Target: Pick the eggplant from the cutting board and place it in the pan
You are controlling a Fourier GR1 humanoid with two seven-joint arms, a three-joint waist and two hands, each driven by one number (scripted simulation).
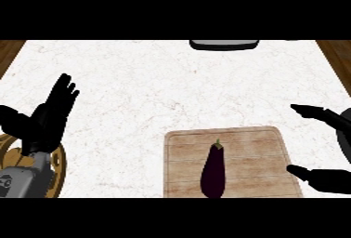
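At the left edge the robot's left hand (51,114) stands open, fingers straight and pointing toward the far side, resting over the white marbled counter (137,83) and touching nothing. Its grey forearm (24,176) comes in from the near-left corner, and under it shows part of a round wooden object (58,167) with curved slats — too much of it is hidden to tell what it is.

Moving right, a wooden cutting board (257,148) lies on the near part of the counter, right of centre. The eggplant (214,169) lies on the board's left half, lengthwise, its green stem toward the far side and its dark purple body running to the near edge of the view. Nothing touches it.

At the far edge, slightly right of centre, the dark rim of the pan (224,44) shows, only partly in view and well apart from the board.

At the right edge the right hand (326,179) is spread open — 1 dark digit reaching left above the board's far-right corner, another near its near-right side — holding nothing and apart from the eggplant. Brown wood strips (336,56) flank the counter.
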